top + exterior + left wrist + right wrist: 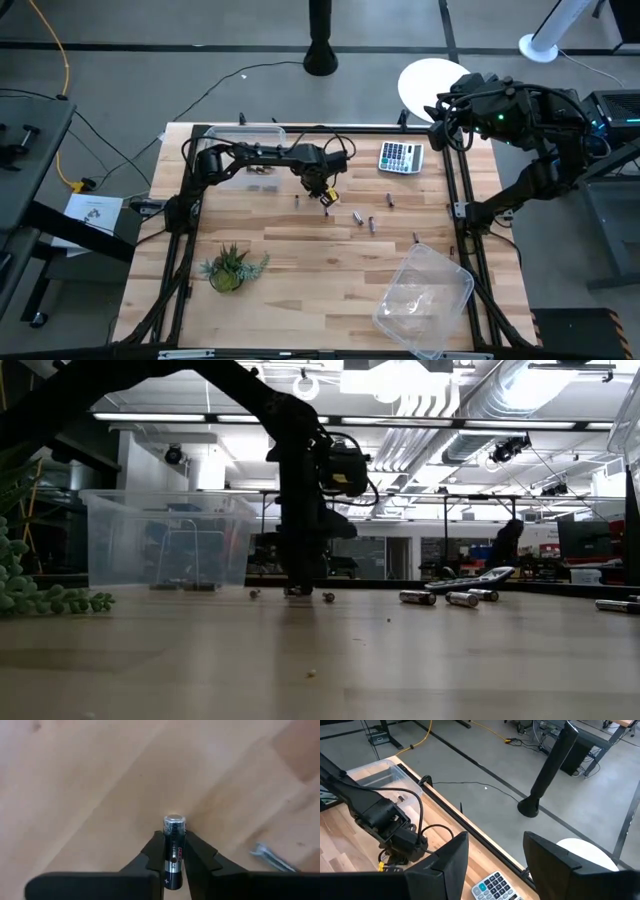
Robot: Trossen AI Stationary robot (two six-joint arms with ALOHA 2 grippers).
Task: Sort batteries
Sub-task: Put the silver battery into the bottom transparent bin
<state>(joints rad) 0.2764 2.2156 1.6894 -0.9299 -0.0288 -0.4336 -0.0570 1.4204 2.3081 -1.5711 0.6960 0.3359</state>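
Note:
My left gripper [325, 196] is over the middle of the table, pointing down, shut on a dark battery [173, 851]. In the low view its fingers [298, 586] reach down to the tabletop. Loose batteries lie on their sides on the wood: one [297, 200] just left of the gripper, two [358, 215] [372, 226] to its right, others farther right [390, 200]. The left wrist view shows one of them [272, 858]. My right gripper [492, 862] is open, raised beyond the far right corner [468, 103]. My left gripper pinches the battery between its two fingers [156, 851] by the barrel, from above, pointing down. The battery lies across the fingers, and its silvery end [174, 822] sticks out sideways from between the fingertips. Whether that end touches the wood, I cannot tell.
A clear bin [245, 141] stands at the far edge, left of centre, with a few small things inside. A second clear bin [425, 293] lies near the right near corner. A grey calculator [401, 157] sits far right, and a small plant [232, 268] near left.

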